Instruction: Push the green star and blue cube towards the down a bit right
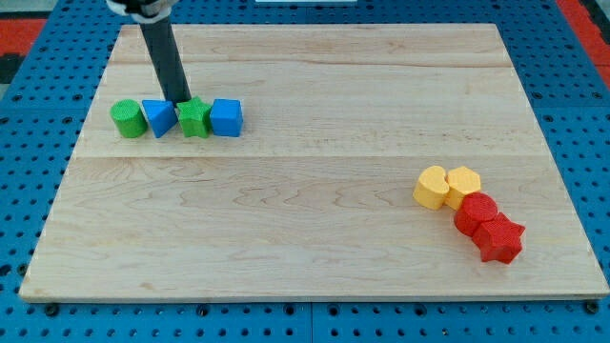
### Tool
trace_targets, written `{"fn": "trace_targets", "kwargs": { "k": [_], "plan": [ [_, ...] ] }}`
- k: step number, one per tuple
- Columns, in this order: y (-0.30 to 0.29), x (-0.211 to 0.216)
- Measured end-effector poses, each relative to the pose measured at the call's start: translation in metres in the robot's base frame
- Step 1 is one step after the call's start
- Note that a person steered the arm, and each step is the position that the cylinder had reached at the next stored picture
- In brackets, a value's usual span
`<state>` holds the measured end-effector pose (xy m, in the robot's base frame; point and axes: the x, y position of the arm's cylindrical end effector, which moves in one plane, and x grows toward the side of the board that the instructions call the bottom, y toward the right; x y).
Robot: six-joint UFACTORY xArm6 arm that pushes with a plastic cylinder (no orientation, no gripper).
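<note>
The green star (194,119) and the blue cube (227,117) sit side by side, touching, in the upper left part of the wooden board (315,210). They belong to a row that also holds a blue triangular block (158,116) and a green round block (127,119) to their left. My tip (179,100) is at the row's top edge, between the blue triangular block and the green star, close to or touching the star's upper left.
At the view's lower right lie two yellow blocks (432,187) (463,181) and two red blocks, a rounded one (477,211) and a star (500,239), clustered near the board's right edge. A blue pegboard surrounds the board.
</note>
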<state>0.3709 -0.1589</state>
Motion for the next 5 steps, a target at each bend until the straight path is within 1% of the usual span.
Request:
{"fn": "trace_targets", "kwargs": {
  "k": [1,2,3,4,5],
  "plan": [
    [0.057,0.027],
    [0.092,0.05],
    [0.067,0.07],
    [0.035,0.063],
    [0.031,0.106]
  ]
}}
